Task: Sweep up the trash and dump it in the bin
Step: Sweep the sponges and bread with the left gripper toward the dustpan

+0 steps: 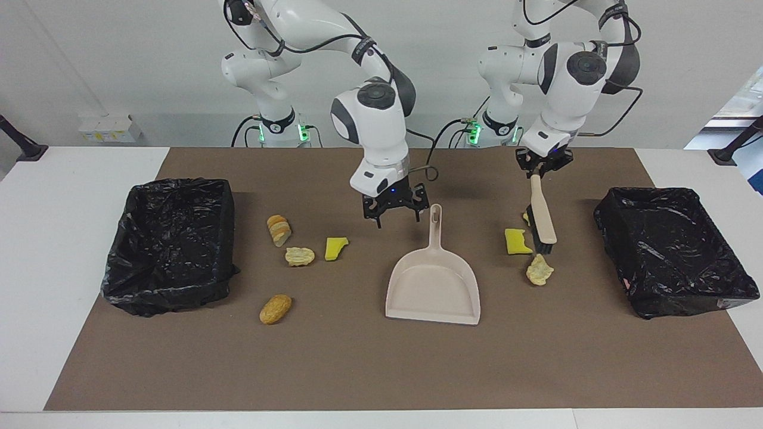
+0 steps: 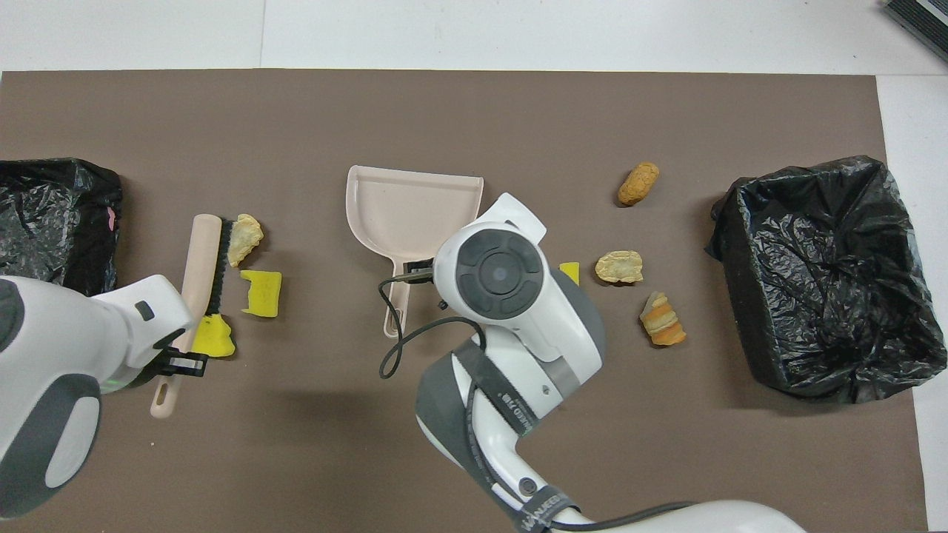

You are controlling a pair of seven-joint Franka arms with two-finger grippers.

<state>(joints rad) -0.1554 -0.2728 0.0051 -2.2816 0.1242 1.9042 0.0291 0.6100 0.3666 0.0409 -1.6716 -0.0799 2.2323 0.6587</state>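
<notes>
My left gripper [image 1: 543, 168] pinches the brush [image 1: 542, 214] handle; my right gripper [image 1: 396, 215] hangs spread over the dustpan [image 1: 433, 286] handle. The trash [image 1: 517, 242] looks light and soft.

A robotics lab: two white Franka arms stand bolted at one edge of a white tabletop [image 1: 71, 250] against a bare pale wall. A brown mat [image 1: 369, 369] covers the work area, with a bin lined in black plastic [image 1: 170, 244] near each end, staged like a test setup.
</notes>
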